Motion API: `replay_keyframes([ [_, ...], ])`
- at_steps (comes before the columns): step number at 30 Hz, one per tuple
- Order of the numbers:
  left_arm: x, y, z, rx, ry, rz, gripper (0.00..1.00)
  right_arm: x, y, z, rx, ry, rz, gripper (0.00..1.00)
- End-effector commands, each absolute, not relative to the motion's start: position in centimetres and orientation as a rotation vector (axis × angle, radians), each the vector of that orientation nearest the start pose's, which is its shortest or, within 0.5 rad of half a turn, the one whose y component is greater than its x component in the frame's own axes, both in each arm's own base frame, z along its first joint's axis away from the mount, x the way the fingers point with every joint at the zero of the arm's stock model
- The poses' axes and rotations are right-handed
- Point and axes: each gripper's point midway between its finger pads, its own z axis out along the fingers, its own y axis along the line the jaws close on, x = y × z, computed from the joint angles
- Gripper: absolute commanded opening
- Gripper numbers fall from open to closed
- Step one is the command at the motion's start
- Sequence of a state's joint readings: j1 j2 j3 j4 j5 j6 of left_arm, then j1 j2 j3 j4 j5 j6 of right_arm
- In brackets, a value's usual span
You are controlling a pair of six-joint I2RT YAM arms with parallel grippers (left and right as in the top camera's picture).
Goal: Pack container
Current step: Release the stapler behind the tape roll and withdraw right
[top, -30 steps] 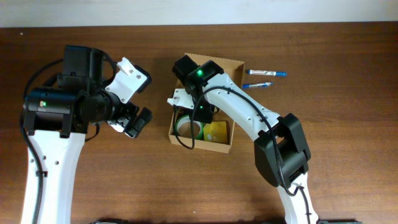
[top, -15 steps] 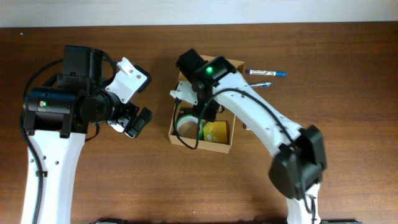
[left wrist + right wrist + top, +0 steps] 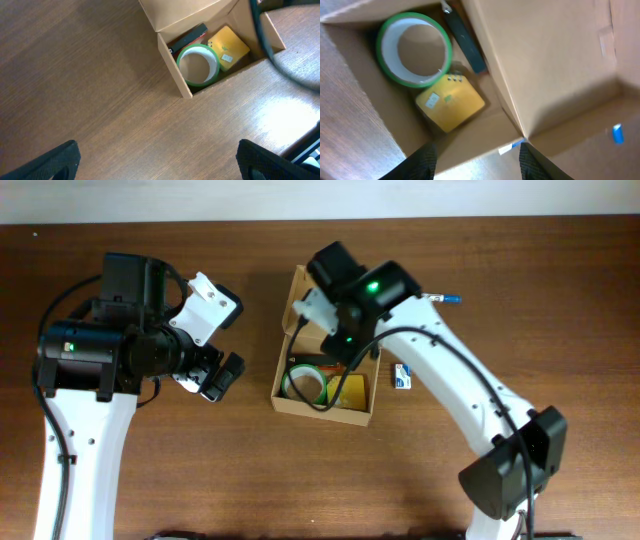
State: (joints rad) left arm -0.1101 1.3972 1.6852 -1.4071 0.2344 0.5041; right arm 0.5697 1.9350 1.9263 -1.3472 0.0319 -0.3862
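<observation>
The container [image 3: 325,416] is a tan cardboard box in the middle of the table, also seen in the left wrist view [image 3: 172,67] and the right wrist view [image 3: 485,135]. Its lid flap [image 3: 303,295] [image 3: 545,55] stands raised over the far half. Inside lie a green tape roll [image 3: 288,380] [image 3: 415,81], a yellow pad [image 3: 350,392] [image 3: 451,102] and a dark flat item [image 3: 465,42]. My right gripper [image 3: 479,162] hovers over the box's right half, fingers apart, nothing between them. My left gripper [image 3: 210,378] [image 3: 160,165] is wide open above bare wood left of the box.
A blue pen [image 3: 445,298] pokes out from behind the right arm at the back right. A small blue-and-white item [image 3: 402,375] lies on the wood just right of the box. The table's far edge runs along the top.
My right arm has swung up and to the right, uncovering the small item beside the box. The lid flap still stands over the far half. The left arm stayed still.
</observation>
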Motion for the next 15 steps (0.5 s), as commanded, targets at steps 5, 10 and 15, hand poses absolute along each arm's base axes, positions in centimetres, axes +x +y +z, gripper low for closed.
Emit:
replay_keyframes([
  [5,29.2,-7.3,29.0,0.881,2.478,-0.18,1.0,36.9,17.9,19.3,-1.021,2.7,0.288,0.54],
  [10,29.2,-7.3,29.0,0.881,2.478,-0.18,1.0,39.2,13.4,19.5,-0.648,2.791,0.343,0.55],
  [15,29.2,-7.3,29.0,0.881,2.478,-0.18,1.0,39.5,9.8,19.2,-0.322,2.885,0.353,0.55],
])
